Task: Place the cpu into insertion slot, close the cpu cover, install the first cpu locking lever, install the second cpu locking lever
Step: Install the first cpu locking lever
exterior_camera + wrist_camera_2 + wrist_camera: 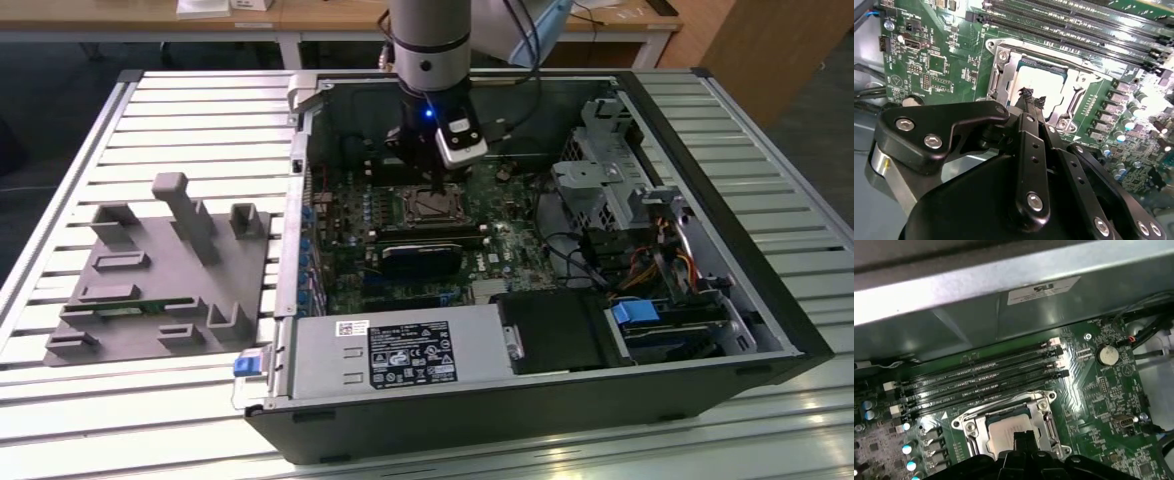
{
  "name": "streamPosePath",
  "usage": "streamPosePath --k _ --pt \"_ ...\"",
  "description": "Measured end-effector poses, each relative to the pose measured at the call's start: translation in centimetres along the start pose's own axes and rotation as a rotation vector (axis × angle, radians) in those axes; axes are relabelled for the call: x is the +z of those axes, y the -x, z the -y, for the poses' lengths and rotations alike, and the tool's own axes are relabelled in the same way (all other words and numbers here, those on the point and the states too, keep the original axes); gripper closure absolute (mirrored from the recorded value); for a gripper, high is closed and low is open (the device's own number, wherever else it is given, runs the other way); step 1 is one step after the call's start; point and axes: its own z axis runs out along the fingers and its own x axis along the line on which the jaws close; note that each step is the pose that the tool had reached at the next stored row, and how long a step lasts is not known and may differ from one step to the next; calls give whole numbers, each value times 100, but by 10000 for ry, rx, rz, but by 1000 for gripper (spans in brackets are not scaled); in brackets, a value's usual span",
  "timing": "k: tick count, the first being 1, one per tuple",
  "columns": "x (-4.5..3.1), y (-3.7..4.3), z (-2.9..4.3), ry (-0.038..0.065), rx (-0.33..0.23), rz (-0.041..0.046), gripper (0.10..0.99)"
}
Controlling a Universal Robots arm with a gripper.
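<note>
So, starting right at the fingers (pixel 1033 101): in the second wrist view the two black tips are pinched together with nothing between them, sitting just over the cpu (pixel 1041 82). The chip lies flat in the insertion slot (pixel 999 80), silvery top showing through the window of the cpu cover (pixel 1051 64), which looks folded down over it. In the first wrist view the same fingers (pixel 1021 438) poke in over the cpu (pixel 1006 430), with the cover frame (pixel 1041 412) around it. Can't make out how the locking levers sit.

Just past the fingertips run the long black memory slots (pixel 979 377), and beyond those the grey case wall with a white sticker (pixel 1041 290); the print on it is too blurry to read. Off to one side of the fingers is a round coin battery (pixel 1107 355) on the green motherboard (pixel 1099 405).

Further out, in the exterior view, the arm (pixel 430 50) reaches down into the open computer case (pixel 747 330), lying on a slatted desk (pixel 174 120). The power supply (pixel 387 355) carries labels I can't read. A grey fixture block (pixel 160 270) sits well away on the exterior view's left.
</note>
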Motion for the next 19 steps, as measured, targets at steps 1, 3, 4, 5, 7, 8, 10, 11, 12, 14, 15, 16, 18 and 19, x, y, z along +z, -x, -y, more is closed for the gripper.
streamPosePath --k 1,3,4,5,7,8,10,11,12,14,15,16,18,19 --pt "-21 3 1 0 0 0 980" --pt "-64 9 3 1 0 1 980" --pt "-86 12 5 0 0 0 980" --pt "-108 15 6 -1 0 0 980" --pt "-149 21 9 1 0 0 980" --pt "-169 24 10 0 0 0 980" --pt "-199 28 14 0 0 0 980" --pt "-211 30 16 0 1 0 980" --pt "-222 32 18 0 0 0 980" --pt "-240 36 25 1 0 1 980" --pt "-247 39 30 1 0 1 980" --pt "-253 42 36 1 0 1 980" --pt "-264 47 52 0 0 0 980" --pt "-267 50 60 0 0 0 980"
